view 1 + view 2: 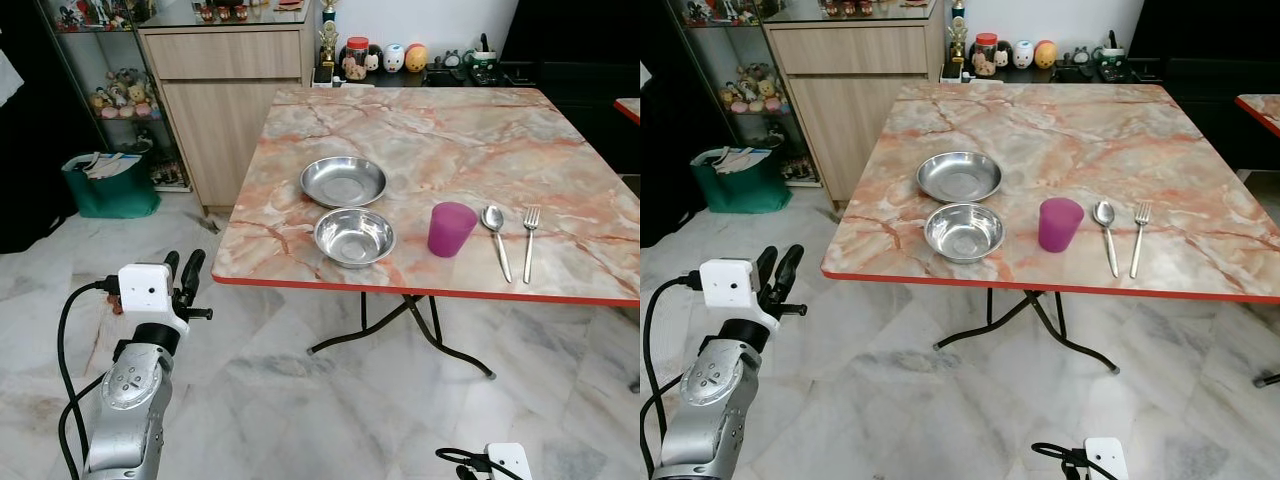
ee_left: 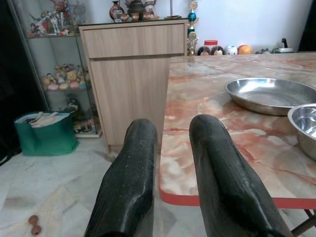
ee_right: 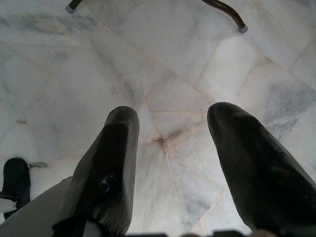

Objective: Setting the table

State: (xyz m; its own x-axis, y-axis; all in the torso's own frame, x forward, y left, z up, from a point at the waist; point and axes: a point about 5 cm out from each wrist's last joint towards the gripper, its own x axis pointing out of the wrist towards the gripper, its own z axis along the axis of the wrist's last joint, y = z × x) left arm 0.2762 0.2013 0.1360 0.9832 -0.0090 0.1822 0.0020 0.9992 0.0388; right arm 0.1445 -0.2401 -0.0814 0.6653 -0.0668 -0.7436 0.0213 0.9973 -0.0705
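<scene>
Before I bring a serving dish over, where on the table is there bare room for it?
The far half of the marble table is bare, beyond the steel plate. The near strip is crowded: steel bowl, purple cup, spoon, fork. A small patch lies left of the bowl.

Floor (image 1: 300, 420) of pale grey-white marble tiles. Square table (image 1: 430, 130) with pink-orange marbled top, red edge, black folding legs. Light wood cabinet (image 1: 225, 100) behind it against a white wall (image 1: 430, 20), glass shelf unit (image 1: 110, 90) with small figurines beside it. Green bag (image 1: 110, 185) on the floor by the shelves. Low dark sideboard (image 1: 420, 75) with jars and toys at the back.
</scene>
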